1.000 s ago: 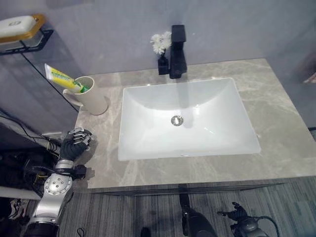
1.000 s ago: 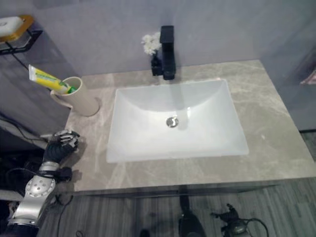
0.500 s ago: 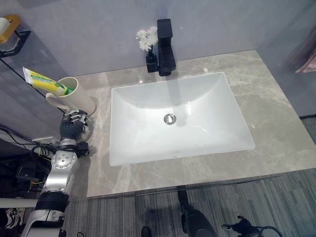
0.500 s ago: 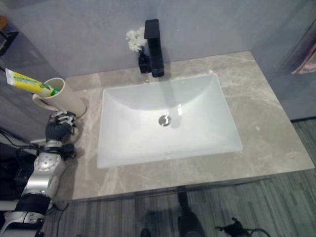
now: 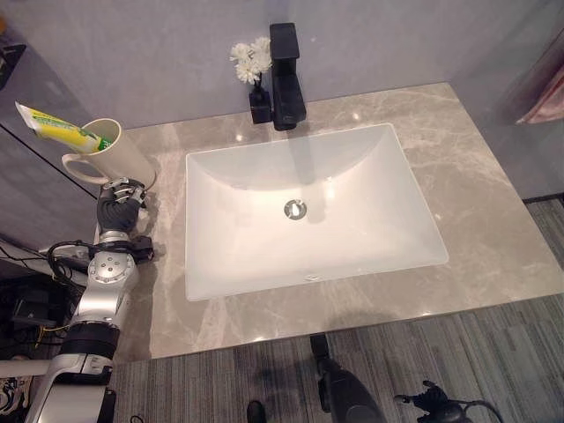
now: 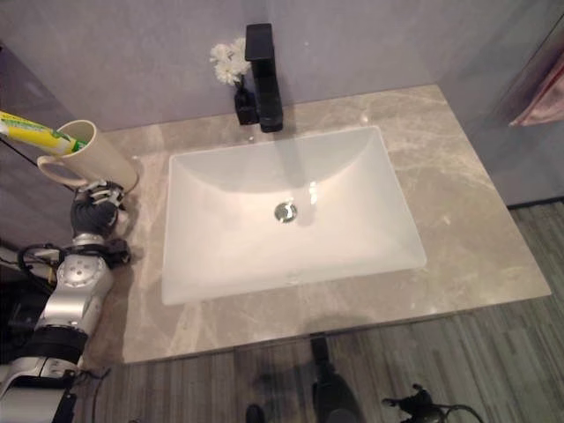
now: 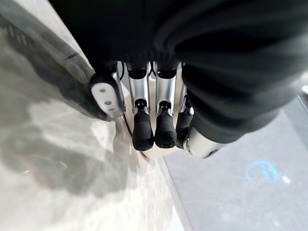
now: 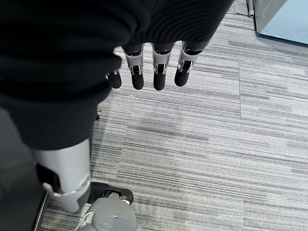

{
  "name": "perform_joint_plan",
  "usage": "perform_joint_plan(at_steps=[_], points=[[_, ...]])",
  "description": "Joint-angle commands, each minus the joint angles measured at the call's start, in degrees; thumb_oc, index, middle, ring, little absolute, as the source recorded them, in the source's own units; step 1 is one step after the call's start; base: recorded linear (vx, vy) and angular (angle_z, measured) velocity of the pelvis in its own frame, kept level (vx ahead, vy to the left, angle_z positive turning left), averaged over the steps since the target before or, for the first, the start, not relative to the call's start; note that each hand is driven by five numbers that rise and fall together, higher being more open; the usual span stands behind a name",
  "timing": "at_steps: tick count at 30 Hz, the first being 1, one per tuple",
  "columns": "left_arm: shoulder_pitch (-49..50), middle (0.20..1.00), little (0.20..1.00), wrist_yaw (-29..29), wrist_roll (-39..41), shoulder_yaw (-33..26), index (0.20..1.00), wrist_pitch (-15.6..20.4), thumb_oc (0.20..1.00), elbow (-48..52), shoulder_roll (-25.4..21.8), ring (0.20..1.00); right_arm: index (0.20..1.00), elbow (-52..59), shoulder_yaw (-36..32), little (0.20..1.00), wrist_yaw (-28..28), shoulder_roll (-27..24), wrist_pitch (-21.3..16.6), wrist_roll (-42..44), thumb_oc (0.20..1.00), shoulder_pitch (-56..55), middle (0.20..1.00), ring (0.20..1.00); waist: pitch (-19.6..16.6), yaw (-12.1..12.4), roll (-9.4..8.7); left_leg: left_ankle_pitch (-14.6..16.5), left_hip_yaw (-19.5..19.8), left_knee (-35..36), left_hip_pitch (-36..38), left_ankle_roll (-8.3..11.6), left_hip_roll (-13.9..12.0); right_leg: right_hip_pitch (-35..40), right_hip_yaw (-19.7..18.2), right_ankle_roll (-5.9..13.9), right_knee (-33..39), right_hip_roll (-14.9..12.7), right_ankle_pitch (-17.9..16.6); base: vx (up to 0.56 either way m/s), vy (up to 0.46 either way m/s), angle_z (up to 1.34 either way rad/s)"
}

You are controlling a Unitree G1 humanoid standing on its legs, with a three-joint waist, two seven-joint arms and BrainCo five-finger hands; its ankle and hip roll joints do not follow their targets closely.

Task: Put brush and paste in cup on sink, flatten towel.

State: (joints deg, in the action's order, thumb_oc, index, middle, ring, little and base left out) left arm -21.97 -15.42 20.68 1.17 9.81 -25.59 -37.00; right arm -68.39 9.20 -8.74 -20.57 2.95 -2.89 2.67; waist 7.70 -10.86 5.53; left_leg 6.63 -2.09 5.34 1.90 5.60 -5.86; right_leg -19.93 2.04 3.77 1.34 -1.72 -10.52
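- One toothpaste tube point(image 5: 55, 129) is seen, standing tilted in the cup point(image 5: 113, 159) with its upper end leaning out over the rim, away from the basin.
- One cream cup with a handle is seen on the grey marble counter point(image 5: 493, 220), at the far corner on the robot's left, just beside the basin's left edge.
- The left hand point(image 5: 117, 204) is held over the counter directly in front of the cup, on the near side of it, very close to its base; whether contact is made cannot be told.
- In the left wrist view the left hand's fingers point(image 7: 143, 134) are seen bent downward, side by side, with nothing gripped between them and the thumb; the pale side of the cup is glimpsed just past the tips.
- The toothpaste tube is thus placed above and beyond the left hand, well clear of its fingers.
- One white rectangular basin point(image 5: 352, 264) is set into the counter, with one drain point(image 5: 295, 209) at its middle.
- One black faucet point(image 5: 285, 66) is mounted behind the basin, and one small black vase with white flowers point(image 5: 250, 63) stands just beside it on the left.
- The right hand point(image 8: 154, 67) is seen in its wrist view hanging over a striped grey floor point(image 8: 216, 159), fingers straight and relaxed, nothing held.
- A strip of pink cloth point(image 5: 545, 101) is seen at the far right edge, away from the counter.
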Motion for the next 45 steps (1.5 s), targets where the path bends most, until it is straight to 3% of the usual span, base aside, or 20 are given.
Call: perform_joint_plan(at_steps=[1, 8, 15, 25, 45], points=[[4.2, 0.200, 0.200, 1.5, -5.3, -0.4, 0.200, -1.2, 0.200, -1.5, -5.5, 0.200, 1.000, -0.9, 1.9, 1.000, -1.1, 0.6, 0.6, 0.1, 1.000, -1.0, 1.000, 1.000, 0.1, -0.7, -1.60, 1.7, 0.4, -0.3, 6.8, -2.03, 5.4, -4.2, -3.3, 4.48, -6.7, -1.8, 1.2, -0.01, 0.014, -0.04], [4.2, 0.200, 0.200, 0.7, -7.3, -1.8, 0.200, -1.6, 0.200, -3.8, -8.8, 0.200, 1.000, -0.3, 1.9, 1.000, -0.8, 0.8, 0.2, 0.3, 1.000, -1.6, 1.000, 1.000, 0.6, -0.5, -1.46, 1.1, 0.4, -0.3, 5.7, -1.72, 5.4, -5.3, -3.0, 4.56, -6.7, -2.0, 0.9, -0.01, 0.004, -0.02], [1.8, 0.200, 0.200, -0.6, -5.3, -1.8, 0.200, -1.5, 0.200, -7.8, -8.8, 0.200, 1.000, -0.3, 2.3, 1.000, -1.1, 0.8, 0.0, 0.6, 1.000, -1.6, 1.000, 1.000, 0.8, -1.1, -1.34, 1.6, 0.5, -0.3, 5.7, -1.76, 5.3, -6.1, -3.2, 4.39, -8.0, -1.7, 1.6, 0.01, -0.001, 0.00], [-9.9, 0.200, 0.200, -3.2, -6.4, 3.5, 0.200, -2.8, 0.200, -18.3, -11.9, 0.200, 1.000, 0.4, 3.8, 1.000, -1.9, 0.3, -0.5, 1.7, 1.000, -1.1, 1.000, 1.000, 1.0, -3.3, -1.18, 1.2, -0.4, -0.3, 5.1, -1.19, 4.5, -8.5, -3.3, 4.20, -9.7, 0.0, 2.8, 0.02, -0.016, -0.08], [-22.5, 0.200, 0.200, -6.2, -12.9, 13.3, 0.200, -3.9, 0.200, -22.3, -15.3, 0.200, 1.000, 1.0, 5.2, 1.000, -3.2, 0.3, -1.6, 4.6, 1.000, -0.3, 1.000, 1.000, 2.9, -5.4, 0.61, -0.2, -1.1, -0.3, 2.9, -0.24, 3.6, -13.0, -3.3, 3.82, -12.4, 1.9, 4.5, 0.01, -0.009, -0.02]])
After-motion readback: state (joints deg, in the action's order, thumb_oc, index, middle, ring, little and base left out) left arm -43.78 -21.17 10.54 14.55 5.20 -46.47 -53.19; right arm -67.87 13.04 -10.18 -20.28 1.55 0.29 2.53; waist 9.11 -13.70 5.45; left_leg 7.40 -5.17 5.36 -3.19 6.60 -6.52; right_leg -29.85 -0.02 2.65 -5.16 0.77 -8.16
